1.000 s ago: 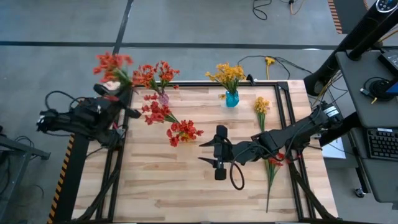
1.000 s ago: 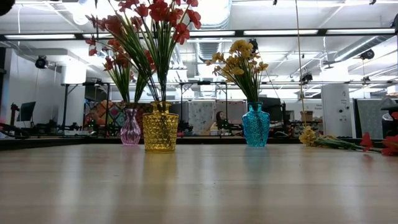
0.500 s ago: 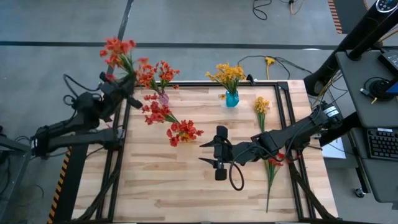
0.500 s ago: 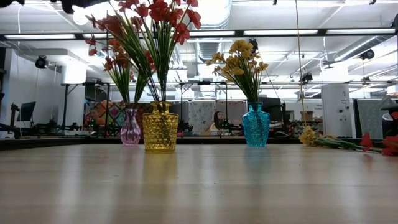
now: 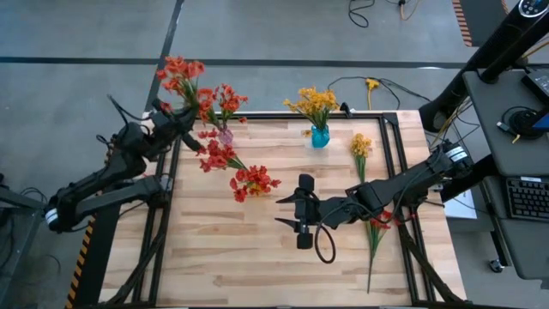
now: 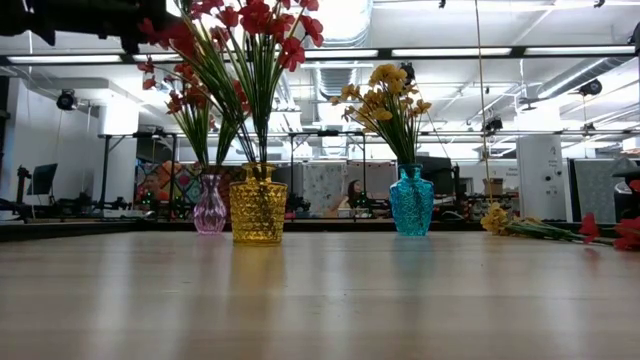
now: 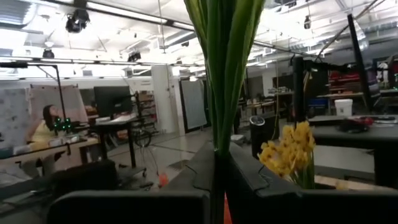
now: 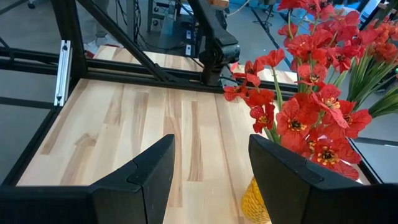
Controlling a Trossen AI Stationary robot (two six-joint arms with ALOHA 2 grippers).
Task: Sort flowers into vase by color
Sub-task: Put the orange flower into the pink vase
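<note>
Spanning most of the high view, the bench [image 5: 257,257] carries two vases along its far edge, a third a little nearer, and loose flowers at its right side. Above its far left corner the left gripper [image 5: 178,116] is clamped on the green stems of a red sprig [image 5: 180,70], whose blossoms hang out past the corner, just beside the pink vase [image 6: 209,206]. Near the bench's middle, the right gripper [image 5: 300,216] hovers with fingers apart and nothing between them.

A yellow vase [image 6: 258,206] near the far left corner already holds a full bunch of red blooms [image 6: 262,22]. The pink vase just beside it has a thinner red bunch. A blue vase [image 6: 411,201] at the middle of the far edge holds yellow flowers [image 6: 387,88]. By the right edge lie a yellow sprig [image 5: 360,146] and a loose red sprig [image 5: 376,225].

The sprigs look light and springy: thin stems that bend, with top-heavy blossom clusters that will sway and snag on neighbours. I judge the best hold is low to midway on the stem, below the leaves, so the tip stays free to thread into a narrow neck. The vases look light enough to tip if a stem drags the rim.
</note>
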